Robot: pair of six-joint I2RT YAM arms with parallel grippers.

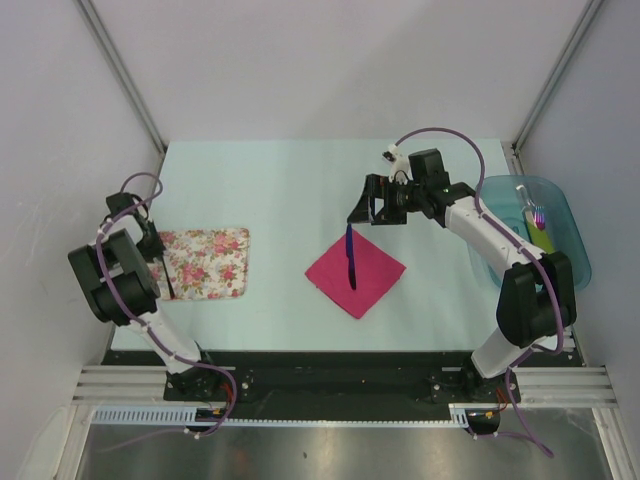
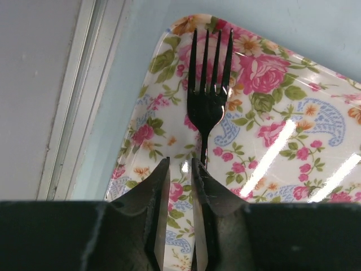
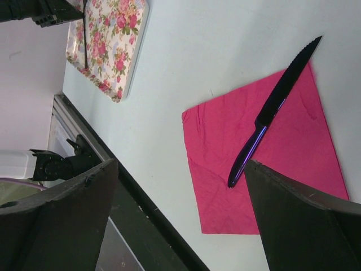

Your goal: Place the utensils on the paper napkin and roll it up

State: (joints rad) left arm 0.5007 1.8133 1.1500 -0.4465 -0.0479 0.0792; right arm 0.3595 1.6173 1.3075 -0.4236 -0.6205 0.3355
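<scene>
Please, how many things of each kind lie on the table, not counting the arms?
Cutlery: 2 (black fork, dark knife)
Pink napkin: 1
Floral tray: 1
Blue bin: 1
Brush in the bin: 1
Yellow-green strip in the bin: 1
Total: 7

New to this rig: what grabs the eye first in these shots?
The magenta paper napkin sits mid-table, turned like a diamond, with a dark serrated knife lying across it and the right end effector wide open by its far corner. At the table's left edge, a black fork lies on a glossy floral tray. The left end effector is narrowly open just over the fork, with the handle passing under its right finger, not between the fingertips.
</scene>
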